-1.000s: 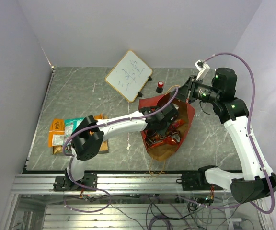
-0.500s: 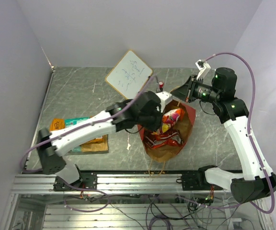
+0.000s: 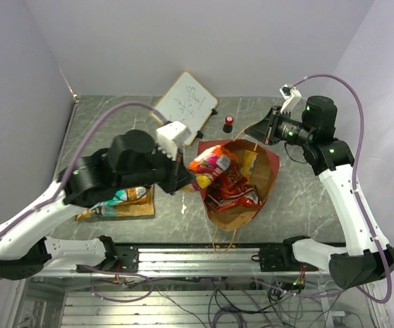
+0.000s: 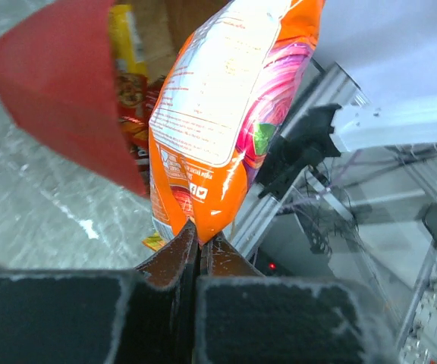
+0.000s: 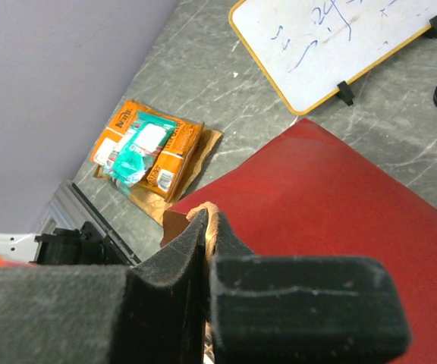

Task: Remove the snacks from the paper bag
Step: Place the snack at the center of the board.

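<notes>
Light, crinkly and slippery, the orange packet (image 3: pixel 208 166) hangs from the left jaws, which pinch its sealed corner. The right jaws clamp the handle (image 5: pixel 210 220) at the one o'clock rim of the paper bag (image 3: pixel 237 215).

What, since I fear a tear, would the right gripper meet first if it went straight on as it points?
Probably the red outer wall of the paper bag, just ahead of the right gripper, which is shut on its handle; depth is unclear.

Blue scribbles on the whiteboard (image 5: pixel 340 38), can't make them out. Fine print on the orange packet (image 4: pixel 226 98) is too blurry.
</notes>
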Controlling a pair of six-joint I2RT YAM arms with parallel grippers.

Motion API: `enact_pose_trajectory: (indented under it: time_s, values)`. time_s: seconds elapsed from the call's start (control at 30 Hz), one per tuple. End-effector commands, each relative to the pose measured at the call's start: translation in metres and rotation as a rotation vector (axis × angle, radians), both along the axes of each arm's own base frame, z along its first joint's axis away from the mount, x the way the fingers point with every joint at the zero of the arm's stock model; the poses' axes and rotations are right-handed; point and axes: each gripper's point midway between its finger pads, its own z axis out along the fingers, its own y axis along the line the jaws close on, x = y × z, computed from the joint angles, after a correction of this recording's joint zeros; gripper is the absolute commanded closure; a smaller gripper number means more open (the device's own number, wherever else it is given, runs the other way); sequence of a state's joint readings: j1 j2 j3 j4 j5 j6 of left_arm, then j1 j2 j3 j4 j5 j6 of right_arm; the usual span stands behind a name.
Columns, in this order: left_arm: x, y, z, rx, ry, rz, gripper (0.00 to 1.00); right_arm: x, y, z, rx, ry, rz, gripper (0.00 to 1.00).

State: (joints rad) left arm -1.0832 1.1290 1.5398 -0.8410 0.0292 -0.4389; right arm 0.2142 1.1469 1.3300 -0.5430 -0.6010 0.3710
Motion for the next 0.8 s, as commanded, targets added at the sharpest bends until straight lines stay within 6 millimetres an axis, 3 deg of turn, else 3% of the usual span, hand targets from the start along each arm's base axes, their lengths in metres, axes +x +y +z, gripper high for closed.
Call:
enact_pose_trajectory:
  time_s: [0.0, 0.13, 0.23, 0.43, 0.6, 0.77]
  values:
    - [0.018, 0.069, 0.029, -0.043, -0.025, 0.32, 0.93, 0.009, -0.001, 0.006, -0.017, -0.043, -0.014, 1.0]
    - [0.045, 0.139, 0.039, -0.03, -0.093, 0.69, 0.93, 0.009, -0.001, 0.005, -0.016, -0.023, -0.017, 1.0]
    - [0.059, 0.163, 0.029, 0.076, -0.137, 0.834, 0.93, 0.007, -0.001, 0.002, -0.005, -0.018, -0.017, 1.0]
    - [0.085, 0.196, -0.014, 0.359, -0.264, 1.042, 0.93, 0.006, 0.0, -0.006, -0.011, 0.01, -0.006, 1.0]
    - [0.114, 0.25, -0.064, 0.638, -0.252, 1.17, 0.93, 0.006, 0.001, -0.002, -0.005, 0.003, -0.005, 1.0]
    - [0.126, 0.297, -0.097, 0.852, -0.213, 1.303, 0.93, 0.006, 0.002, 0.003, -0.012, -0.005, 0.014, 1.0]
